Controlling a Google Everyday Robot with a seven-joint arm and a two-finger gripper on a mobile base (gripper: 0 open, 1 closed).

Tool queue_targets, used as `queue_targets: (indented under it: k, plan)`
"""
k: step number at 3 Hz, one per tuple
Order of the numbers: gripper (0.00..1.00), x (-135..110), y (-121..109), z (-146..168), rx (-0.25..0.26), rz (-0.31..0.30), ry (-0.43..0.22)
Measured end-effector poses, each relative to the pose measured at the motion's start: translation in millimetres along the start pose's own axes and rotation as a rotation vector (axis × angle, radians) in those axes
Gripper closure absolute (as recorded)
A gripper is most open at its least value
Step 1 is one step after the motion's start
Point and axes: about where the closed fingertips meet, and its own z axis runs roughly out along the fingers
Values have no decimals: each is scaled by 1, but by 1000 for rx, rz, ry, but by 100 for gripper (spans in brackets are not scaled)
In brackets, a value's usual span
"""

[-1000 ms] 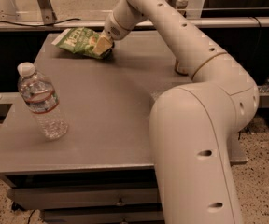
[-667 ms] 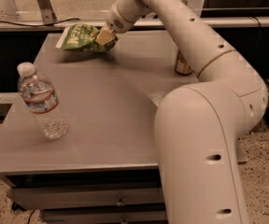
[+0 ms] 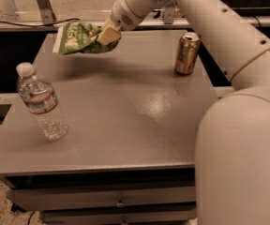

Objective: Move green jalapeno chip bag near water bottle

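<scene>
Lifted since the earlier frame: green jalapeno chip bag (image 3: 78, 37), formerly lying on the far part of the table (image 3: 139, 111), now carried clear of it with its shadow below.

Item 1, gripper (image 3: 108, 34): I have it at the far side of the table, jaws clamped on the bag's right end in view.

Item 2, bag: hangs out from the gripper to the view's left, long axis roughly level and crosswise, pale end farthest from the jaws.

Item 3, water bottle (image 3: 40, 103): upright with a slight lean, well apart from the gripper, toward the near edge and left of it in view.

Item 4, gold-brown can (image 3: 187, 53): on the gripper's other side, out of the path.

Judgement: my coming move runs toward the near edge and slightly left; the bag's free end leads, so I must stop short of the bottle.
</scene>
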Motion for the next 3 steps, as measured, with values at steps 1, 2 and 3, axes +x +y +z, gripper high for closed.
queue_targets:
  k: [1,2,3]
  plan:
    - [100,5,52,-13,-50,-79,37]
    - [100,13,94,-17,-91,-133,87]
    - [100,13,125,-18,-121,-170,134]
